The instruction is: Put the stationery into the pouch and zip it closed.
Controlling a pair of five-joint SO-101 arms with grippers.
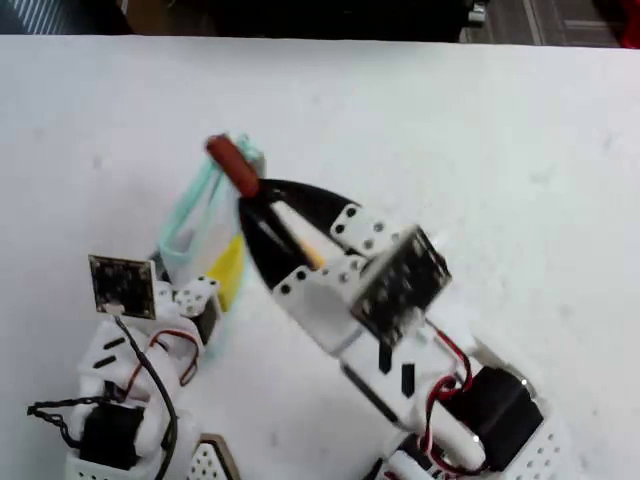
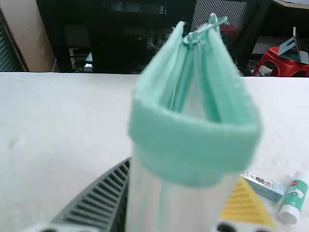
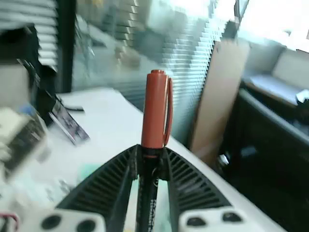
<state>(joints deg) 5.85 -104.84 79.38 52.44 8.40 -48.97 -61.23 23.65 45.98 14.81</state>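
High view: pen held at pouch

Right tool (image 1: 252, 205) clamped on red-capped pen (image 1: 232, 165), cap overlapping the far end of the mint zip pouch (image 1: 192, 215). Left tool (image 2: 181, 193) grips the pouch, zip parted. Glue stick (image 2: 293, 198) and small box (image 2: 263, 187) lie on the bench (image 2: 58, 125).

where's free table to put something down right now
Bare white table runs along the far edge and to the right of the right gripper, which holds the red-capped pen. It is crowded toward the near edge, around the mint-trimmed clear pouch in the left gripper.
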